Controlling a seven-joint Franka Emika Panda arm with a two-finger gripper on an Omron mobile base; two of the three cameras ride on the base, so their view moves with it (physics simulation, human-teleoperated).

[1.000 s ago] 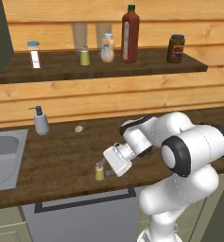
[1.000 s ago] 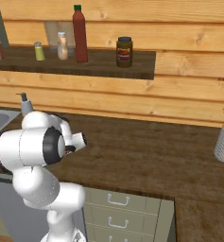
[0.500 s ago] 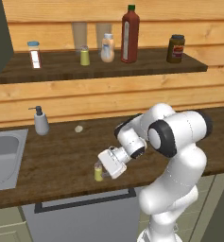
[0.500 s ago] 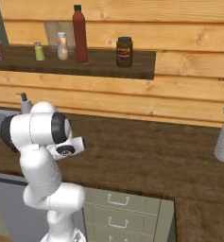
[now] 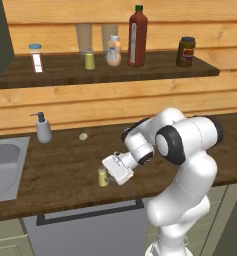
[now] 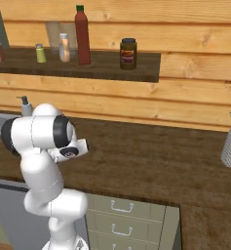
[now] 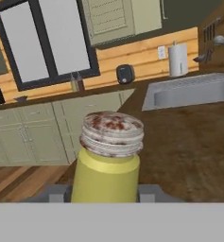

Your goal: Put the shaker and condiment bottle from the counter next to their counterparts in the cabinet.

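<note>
So far nothing has been shelved, judging from the left base view: the small yellow-green cylindrical shaker with a pale cap (image 5: pixel 103 176) is held just above the dark-brown wood-grain counter (image 5: pixel 55 165), at nine o'clock of the two-finger gripper (image 5: pixel 110 173) holding it. Its twin (image 5: pixel 90 60) waits on the doorless wooden cabinet shelf (image 5: pixel 155 70), left of the tall red bottle with a dark green cap (image 5: pixel 137 36).

From the right base view, the shelf (image 6: pixel 141 66) carries that red bottle (image 6: pixel 81 35).

Through the hand view, the shaker (image 7: pixel 108 158) sits between the fingertips (image 7: pixel 149 193), clamped. Lifting has begun and shelving remains; no second red bottle is visible.
</note>
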